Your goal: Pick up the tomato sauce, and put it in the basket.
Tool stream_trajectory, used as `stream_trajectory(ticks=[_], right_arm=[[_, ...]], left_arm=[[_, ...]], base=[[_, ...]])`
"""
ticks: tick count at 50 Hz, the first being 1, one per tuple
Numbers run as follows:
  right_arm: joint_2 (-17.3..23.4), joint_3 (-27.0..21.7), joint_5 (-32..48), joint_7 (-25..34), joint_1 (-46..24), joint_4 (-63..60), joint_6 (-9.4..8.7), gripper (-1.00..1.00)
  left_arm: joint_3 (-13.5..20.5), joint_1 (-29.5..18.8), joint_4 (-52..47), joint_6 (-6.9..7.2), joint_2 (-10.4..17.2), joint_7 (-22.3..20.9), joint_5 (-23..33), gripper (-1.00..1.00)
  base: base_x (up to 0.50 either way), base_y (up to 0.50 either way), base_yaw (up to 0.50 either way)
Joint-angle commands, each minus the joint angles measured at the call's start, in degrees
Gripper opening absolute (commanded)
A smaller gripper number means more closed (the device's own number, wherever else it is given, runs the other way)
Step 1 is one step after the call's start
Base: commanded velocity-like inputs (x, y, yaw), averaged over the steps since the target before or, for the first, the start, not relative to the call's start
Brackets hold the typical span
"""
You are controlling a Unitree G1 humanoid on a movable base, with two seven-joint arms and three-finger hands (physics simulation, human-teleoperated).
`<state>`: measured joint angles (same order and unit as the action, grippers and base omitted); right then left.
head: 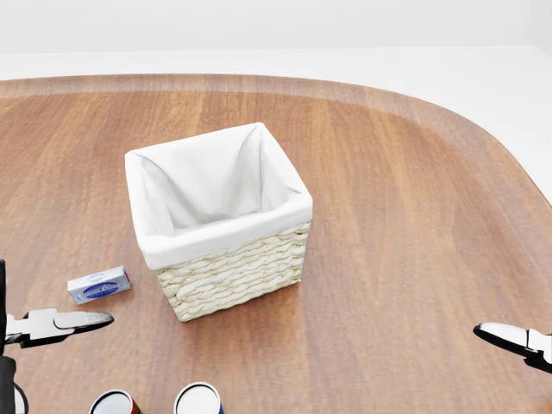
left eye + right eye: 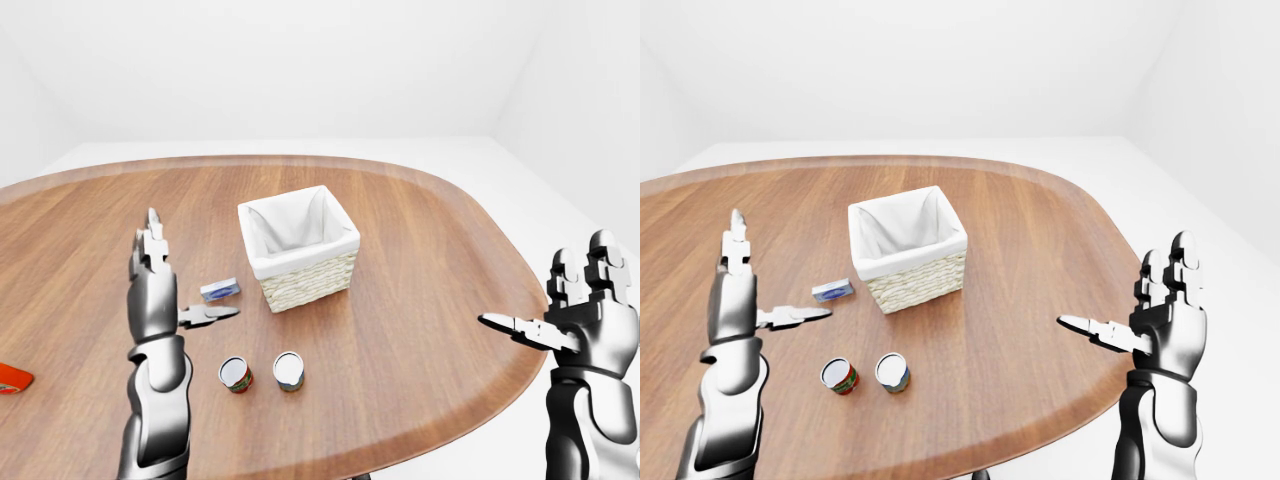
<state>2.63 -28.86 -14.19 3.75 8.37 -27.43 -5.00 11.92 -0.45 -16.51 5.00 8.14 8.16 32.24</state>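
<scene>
Left hand (image 2: 155, 290): raised at the lower left of the basket, fingers spread, grasping nothing.
Right hand (image 2: 590, 310): raised over the table's right part, fingers spread, empty.
Red can (image 2: 236, 375): tomato sauce, upright on the table (image 2: 420, 260), below the basket.
Blue can (image 2: 289, 370): just right of the red can.
Small blue box (image 2: 220, 290): left of the basket.
Basket (image 2: 298, 247): white-lined wicker, mid-table.

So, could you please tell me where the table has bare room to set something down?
Widest free patch: the table to the right of the basket, out to the right hand. The stretch above the basket is bare too. It is crowded at lower left, where the two cans, small blue box and left hand cluster.
</scene>
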Motion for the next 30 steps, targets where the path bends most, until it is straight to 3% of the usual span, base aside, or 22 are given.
stream_trajectory(ticks=[1, 2, 9, 10, 15, 17, 18, 25, 30], right_arm=[[0.06, 0.22, 0.18, -0.04, -0.18, 0.66, 0.0, 1.0], [0.09, 0.22, 0.15, -0.04, -0.16, 0.73, 0.0, 1.0], [0.2, 0.17, -0.02, -0.06, -0.14, 0.94, 0.0, 1.0], [0.21, 0.18, 0.01, -0.07, -0.17, 1.07, 0.0, 1.0], [0.28, 0.28, 0.02, -0.13, -0.32, 1.41, 0.0, 1.0], [0.33, 0.21, -0.11, -0.18, -0.27, 1.09, 0.0, 1.0], [0.36, 0.2, -0.07, -0.25, -0.32, 1.09, 0.0, 1.0], [0.46, 0.32, -0.05, -0.44, -0.39, 1.27, 0.0, 1.0], [0.42, 0.37, 0.02, -0.44, -0.41, 1.32, 0.0, 1.0]], left_arm=[[-3.27, 4.8, -2.88, 0.0, -1.03, -7.52, 20.73, 1.0], [-3.38, 5.83, -3.73, 0.0, -1.59, -10.09, 20.34, 1.0], [-5.65, 8.84, 4.52, -0.49, -1.42, -12.63, 26.24, 1.0], [-6.01, 9.36, 5.13, -0.09, -1.81, -14.51, 26.06, 1.0], [-7.12, 10.77, 9.22, -0.16, -1.45, -15.96, 29.19, 1.0], [-7.71, 10.87, 11.67, -1.62, -1.25, -14.64, 29.55, 1.0], [-7.37, 10.39, 11.69, -0.92, -1.51, -15.03, 29.05, 1.0], [-8.19, 11.68, 12.84, -1.35, -1.22, -17.2, 29.25, 1.0], [-8.49, 11.53, 14.89, -0.77, -1.1, -16.88, 29.75, 1.0]], base=[[0.0, 0.0, 0.0], [0.0, 0.0, 0.0], [0.0, 0.0, 0.0], [0.0, 0.0, 0.0], [0.0, 0.0, 0.0], [0.0, 0.0, 0.0], [0.0, 0.0, 0.0], [0.0, 0.0, 0.0], [0.0, 0.0, 0.0]])
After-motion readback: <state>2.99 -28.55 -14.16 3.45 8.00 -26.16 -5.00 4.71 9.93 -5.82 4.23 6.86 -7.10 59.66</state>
